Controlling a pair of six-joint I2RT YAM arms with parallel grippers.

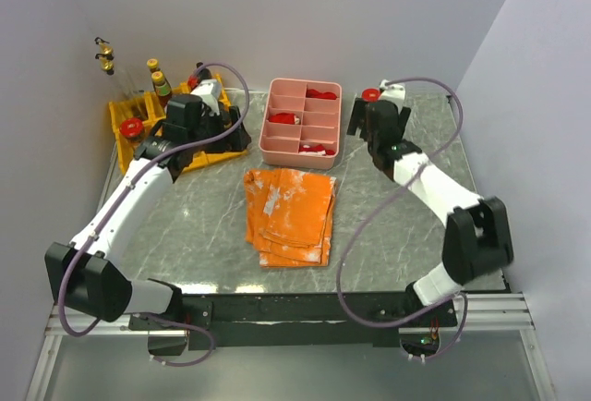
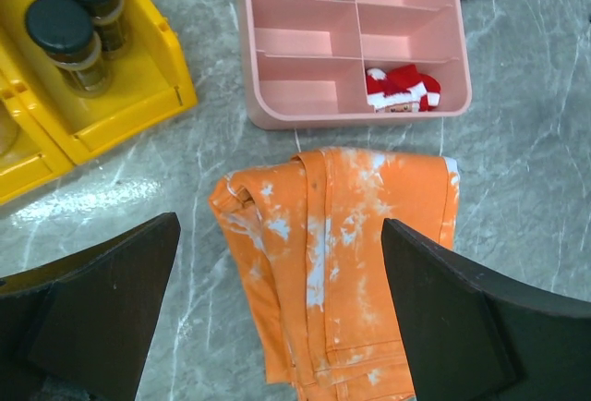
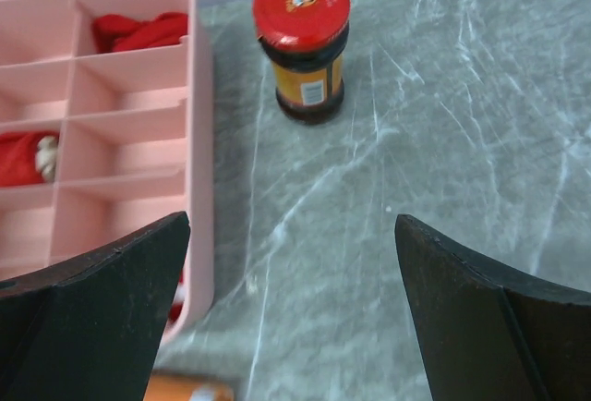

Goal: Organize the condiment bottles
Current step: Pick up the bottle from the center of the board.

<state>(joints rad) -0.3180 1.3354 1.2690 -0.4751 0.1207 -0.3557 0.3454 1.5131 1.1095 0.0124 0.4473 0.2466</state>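
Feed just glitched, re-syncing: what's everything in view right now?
grey marbled table: one
yellow plastic bin: one, far left
pink divided plastic tray: one, far centre
red-capped dark glass jar: one, standing on the table right of the tray
black-capped glass jars: two, in the bin
yellow- and red-capped bottles: several, in the bin, count partly hidden
red pieces: several, in tray compartments
orange folded cloth: one, centre, near side of tray
left end effector: black, open, by the bin
right end effector: black, open, facing the red-capped jar
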